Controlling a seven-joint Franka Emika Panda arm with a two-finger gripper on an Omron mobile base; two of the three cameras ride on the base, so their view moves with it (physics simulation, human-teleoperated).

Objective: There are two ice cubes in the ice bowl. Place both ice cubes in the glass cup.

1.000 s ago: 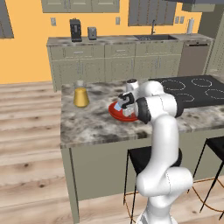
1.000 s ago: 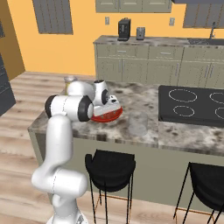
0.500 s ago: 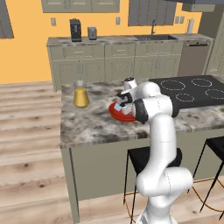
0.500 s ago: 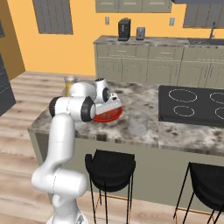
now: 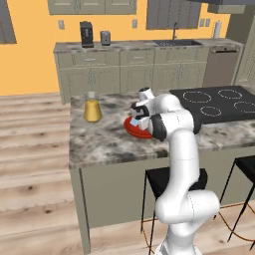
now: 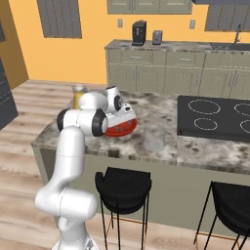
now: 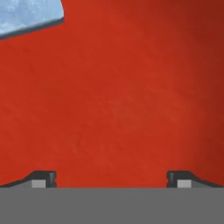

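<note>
Your gripper (image 7: 112, 177) sits low inside the red ice bowl (image 5: 135, 129) on the marble counter (image 5: 104, 142) with its fingers spread wide and empty, so shift toward the ice cube (image 7: 26, 15) at the hand view's upper left, likely slick and light, and pinch its flat opposite faces.

White rounded arm (image 5: 180, 164), dark joint bands, bulbous base segment; small dark fingertips (image 7: 43, 178).

Bright-red ice bowl (image 7: 131, 96), pale-blue ice cube (image 7: 26, 15), yellow cone vessel (image 5: 92, 110)
</note>
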